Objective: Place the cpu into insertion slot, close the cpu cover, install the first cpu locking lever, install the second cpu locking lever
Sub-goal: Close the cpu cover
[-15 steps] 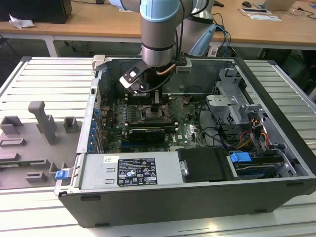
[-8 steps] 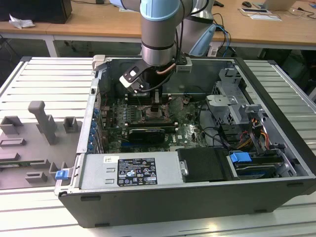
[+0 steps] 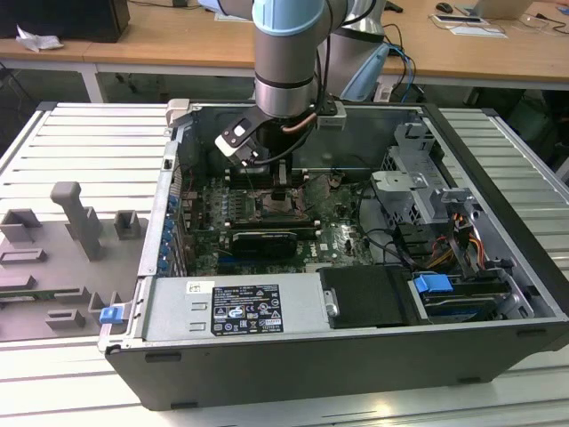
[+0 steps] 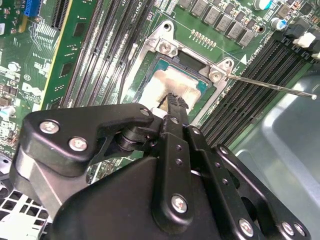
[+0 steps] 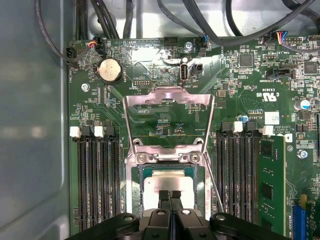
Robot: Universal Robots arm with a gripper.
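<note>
Exterior view: arm reaches down into the open case [image 3: 498,267]. Gripper [image 3: 280,191] is over the board [image 3: 342,236], at 12 o'clock from the black card [image 3: 262,242] and 9 o'clock from the drive cage [image 3: 418,182].

Cpu [image 5: 167,182] lies flat in the slot [image 4: 186,61], pale face up and square to the rim.

Gripper fingers are pressed together with nothing clamped between them, in both wrist views. The tips sit over the middle of the cpu face. Whether they touch it or hang just above, I cannot tell; the fingers hide the gap.

Cover [image 5: 167,96] is swung open, clear of the slot, and bare board shows through its window.

One lever [image 4: 270,86] is unlatched, a thin rod sticking out past the memory slots [image 4: 250,75].
</note>
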